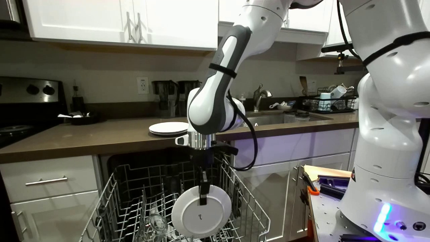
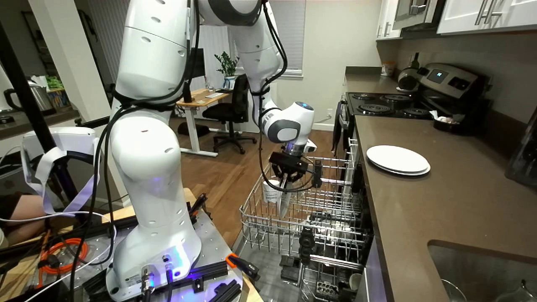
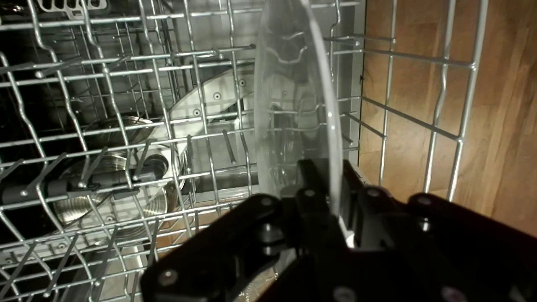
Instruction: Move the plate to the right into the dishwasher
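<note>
Black tool (image 3: 331, 180) grips the rim of the plate (image 1: 201, 216), which hangs nearly upright directly below, between the sides of the dishwasher rack (image 3: 473, 66), out past the front edge of the counter (image 2: 419, 209)

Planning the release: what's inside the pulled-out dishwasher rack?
A white cup and clear glassware, exact level unclear. The claw holds the plate on edge; in an exterior view that plate covers whatever sits directly behind it. Plate contact with the rack can't be judged.
</note>
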Available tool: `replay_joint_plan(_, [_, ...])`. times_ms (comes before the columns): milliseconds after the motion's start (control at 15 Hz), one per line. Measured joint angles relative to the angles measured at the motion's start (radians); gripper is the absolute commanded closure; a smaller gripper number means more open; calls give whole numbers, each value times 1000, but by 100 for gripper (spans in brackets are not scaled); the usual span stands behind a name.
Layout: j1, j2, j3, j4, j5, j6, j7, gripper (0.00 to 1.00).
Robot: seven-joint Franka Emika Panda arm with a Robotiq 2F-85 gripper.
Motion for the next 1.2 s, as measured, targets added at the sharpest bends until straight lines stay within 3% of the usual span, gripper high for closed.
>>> replay_joint_plan(1067, [-84,173,50,88,-126,61,57,91])
replay_joint_plan(1133, [-85,172,50,94,-135,48,69,63])
replay_joint_plan(1200, [-85,173,50,98,-144,38,79,59])
